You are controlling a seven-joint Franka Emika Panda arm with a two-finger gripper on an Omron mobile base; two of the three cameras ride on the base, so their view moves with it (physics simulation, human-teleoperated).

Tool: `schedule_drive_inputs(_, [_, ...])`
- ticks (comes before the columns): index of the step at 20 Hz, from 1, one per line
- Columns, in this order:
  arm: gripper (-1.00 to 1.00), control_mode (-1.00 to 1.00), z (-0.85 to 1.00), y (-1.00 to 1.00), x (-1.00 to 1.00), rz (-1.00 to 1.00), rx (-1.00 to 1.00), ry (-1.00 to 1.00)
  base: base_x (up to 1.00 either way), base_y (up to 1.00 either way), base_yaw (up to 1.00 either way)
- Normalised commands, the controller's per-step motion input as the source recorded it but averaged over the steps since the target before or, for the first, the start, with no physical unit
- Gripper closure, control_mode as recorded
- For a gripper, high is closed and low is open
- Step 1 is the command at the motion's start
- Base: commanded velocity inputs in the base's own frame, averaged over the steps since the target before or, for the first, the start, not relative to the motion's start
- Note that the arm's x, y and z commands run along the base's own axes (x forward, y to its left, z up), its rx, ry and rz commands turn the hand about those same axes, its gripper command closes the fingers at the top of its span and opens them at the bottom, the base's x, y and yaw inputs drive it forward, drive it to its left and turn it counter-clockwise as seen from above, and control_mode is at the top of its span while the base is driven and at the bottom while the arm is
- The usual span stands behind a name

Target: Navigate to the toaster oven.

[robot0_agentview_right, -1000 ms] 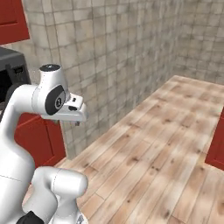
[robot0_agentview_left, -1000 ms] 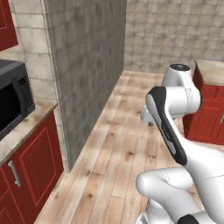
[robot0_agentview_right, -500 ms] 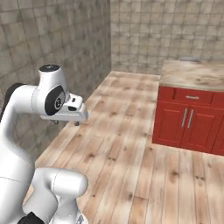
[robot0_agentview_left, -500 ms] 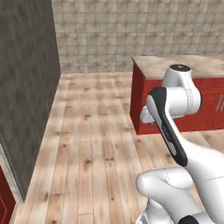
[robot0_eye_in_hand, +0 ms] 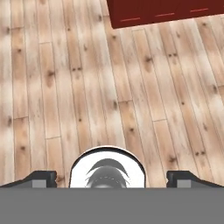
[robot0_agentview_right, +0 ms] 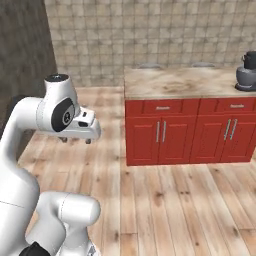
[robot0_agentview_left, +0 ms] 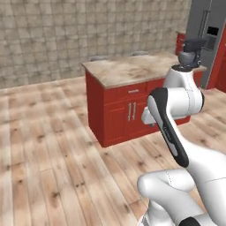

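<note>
Facing a red island counter [robot0_agentview_right: 180, 82] with a grey stand mixer; no toaster oven yet, driving remains; pincer [robot0_eye_in_hand: 111, 177] tips apart, empty

White arm folded at the elbow, pincer [robot0_agentview_right: 76, 140] held low pointing down, fingertips [robot0_eye_in_hand: 43, 177] spread wide, nothing between them.

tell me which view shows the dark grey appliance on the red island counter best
The right base view: the dark grey appliance stands unobstructed at the right end of the red island's beige countertop. In the left base view the appliance is partly hidden behind the arm. The hand view shows floor and cabinet fronts.
</note>
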Motion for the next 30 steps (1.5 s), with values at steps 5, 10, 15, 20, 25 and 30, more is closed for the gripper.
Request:
schedule_drive_inputs(5, [-1.00, 1.00, 0.00, 0.00, 0.00, 0.00, 0.00, 0.00, 0.50, 0.25, -0.49])
schedule_drive_inputs(10, [-1.00, 1.00, 0.00, 0.00, 0.00, 0.00, 0.00, 0.00, 0.37, 0.03, -0.50])
schedule_drive_inputs(15, [-1.00, 1.00, 0.00, 0.00, 0.00, 0.00, 0.00, 0.00, 0.47, 0.00, -0.49])
schedule_drive_inputs(20, [-1.00, 1.00, 0.00, 0.00, 0.00, 0.00, 0.00, 0.00, 0.84, 0.01, -0.35])
schedule_drive_inputs(25, [-1.00, 1.00, 0.00, 0.00, 0.00, 0.00, 0.00, 0.00, 1.00, 0.00, -0.29])
schedule_drive_inputs(30, [-1.00, 1.00, 0.00, 0.00, 0.00, 0.00, 0.00, 0.00, 1.00, 0.00, -0.26])
